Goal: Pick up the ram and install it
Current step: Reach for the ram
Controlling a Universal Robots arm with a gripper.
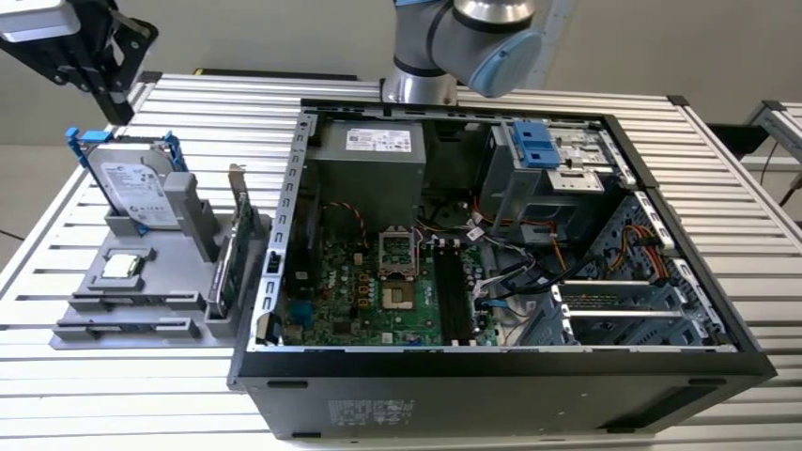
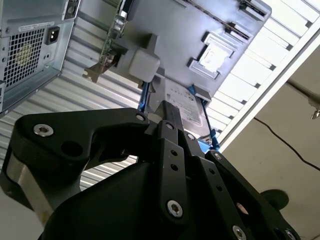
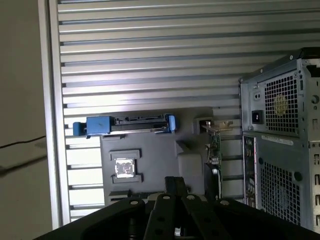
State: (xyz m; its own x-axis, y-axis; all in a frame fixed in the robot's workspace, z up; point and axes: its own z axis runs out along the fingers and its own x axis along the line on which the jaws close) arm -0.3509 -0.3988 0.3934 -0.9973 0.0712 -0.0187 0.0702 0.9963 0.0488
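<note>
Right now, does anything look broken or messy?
Nothing stands out. The hard drive and the green expansion card stand upright in the gray holder, and the open computer case keeps its cables inside.

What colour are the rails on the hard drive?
Blue. The rails show best in the first wrist view.

You are looking at a robotics lab or test workshop, not a home or an office. The tabletop (image 1: pixel 188 103) is built from ribbed aluminium profiles, and a robot arm (image 1: pixel 457 42) stands on it behind an opened desktop computer case (image 1: pixel 501 385). Beside the case, a grey holder (image 1: pixel 88 331) keeps loose computer parts, such as a hard drive (image 1: pixel 131 183). The wall (image 1: pixel 263 33) is plain, and in the second wrist view a black cable (image 2: pixel 280 140) runs over a bare floor (image 2: pixel 255 170).
</note>
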